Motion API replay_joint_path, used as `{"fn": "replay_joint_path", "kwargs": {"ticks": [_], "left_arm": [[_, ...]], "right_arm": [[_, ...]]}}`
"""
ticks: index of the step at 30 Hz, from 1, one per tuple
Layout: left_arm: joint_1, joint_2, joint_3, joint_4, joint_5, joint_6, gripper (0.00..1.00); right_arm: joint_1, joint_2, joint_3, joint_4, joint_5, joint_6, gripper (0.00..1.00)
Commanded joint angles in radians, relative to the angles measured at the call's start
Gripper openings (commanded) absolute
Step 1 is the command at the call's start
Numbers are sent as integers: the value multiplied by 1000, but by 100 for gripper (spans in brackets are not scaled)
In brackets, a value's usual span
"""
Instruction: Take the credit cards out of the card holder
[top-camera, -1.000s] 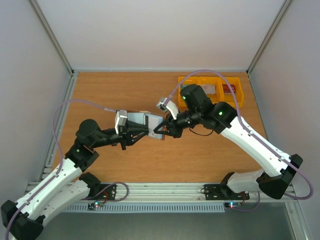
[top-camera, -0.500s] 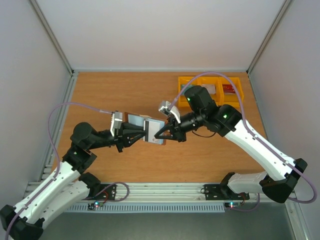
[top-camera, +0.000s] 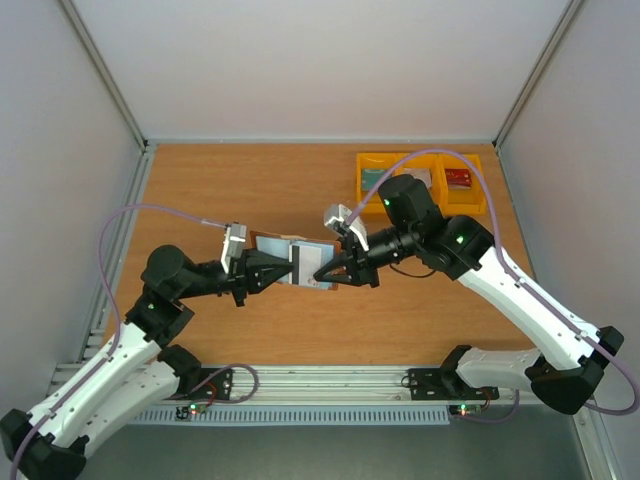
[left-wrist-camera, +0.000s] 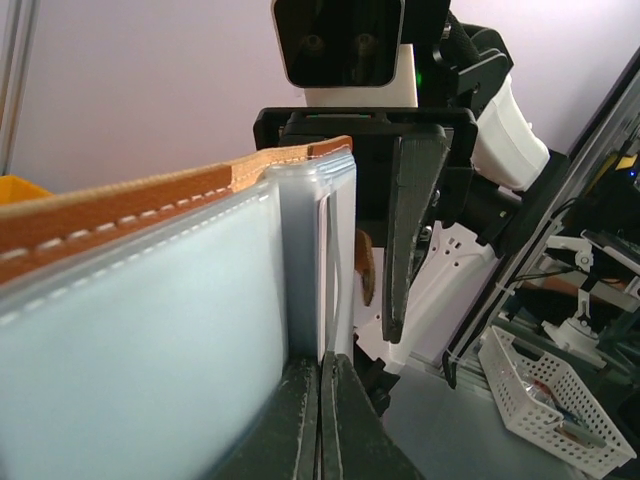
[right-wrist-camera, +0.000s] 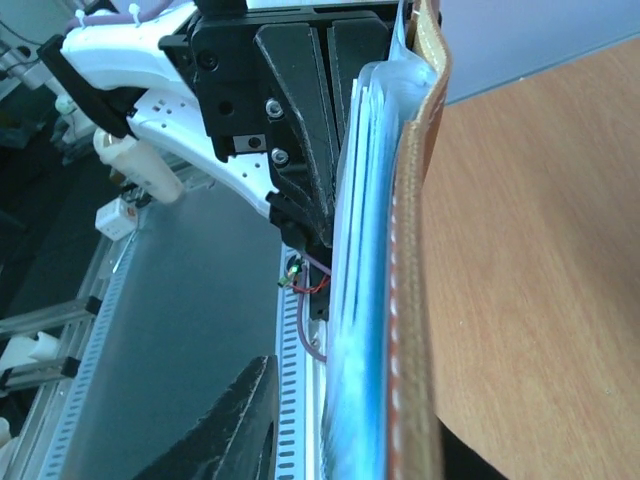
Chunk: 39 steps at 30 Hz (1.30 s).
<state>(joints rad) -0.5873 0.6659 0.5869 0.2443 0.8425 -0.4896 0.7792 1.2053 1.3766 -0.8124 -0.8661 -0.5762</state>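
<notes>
The left hand (top-camera: 284, 272) is pressed together on the blue-grey lining of the small brown leather bifold card holder (top-camera: 305, 255). It holds the holder open above the wooden tabletop (top-camera: 200, 190). The right hand (top-camera: 320, 272), spread, straddles its free edge. It should close on one card edge only, then pull straight along the pocket. A thin plastic credit card shows clearly.

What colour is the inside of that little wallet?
Pale blue-grey lining inside the brown card holder; clearest in the left wrist view.

Wooden table (top-camera: 250, 180) — orange-brown, walled on three sides; a row of yellow bins (top-camera: 482, 192) rests on its far right part.
</notes>
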Motion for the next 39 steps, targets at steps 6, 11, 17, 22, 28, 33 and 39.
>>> {"fn": "replay_joint_path", "kwargs": {"ticks": [6, 11, 17, 22, 28, 33, 39], "left_arm": [[36, -31, -3, 36, -4, -62, 0], [40, -30, 0, 33, -1, -59, 0], [43, -38, 6, 4, 9, -52, 0], [47, -33, 9, 8, 13, -48, 0], [48, -25, 12, 4, 16, -41, 0], [47, -18, 10, 9, -1, -38, 0], [53, -25, 23, -18, 5, -23, 0]], "right_arm": [[-56, -66, -46, 32, -22, 10, 17], [-61, -63, -44, 19, -19, 11, 1], [-95, -98, -71, 21, 2, 8, 1], [-161, -109, -81, -15, -45, -7, 1], [-186, -120, -76, -65, -64, -41, 1], [-193, -108, -61, -56, -124, -18, 1], [-194, -115, -53, -76, -120, -63, 1]]}}
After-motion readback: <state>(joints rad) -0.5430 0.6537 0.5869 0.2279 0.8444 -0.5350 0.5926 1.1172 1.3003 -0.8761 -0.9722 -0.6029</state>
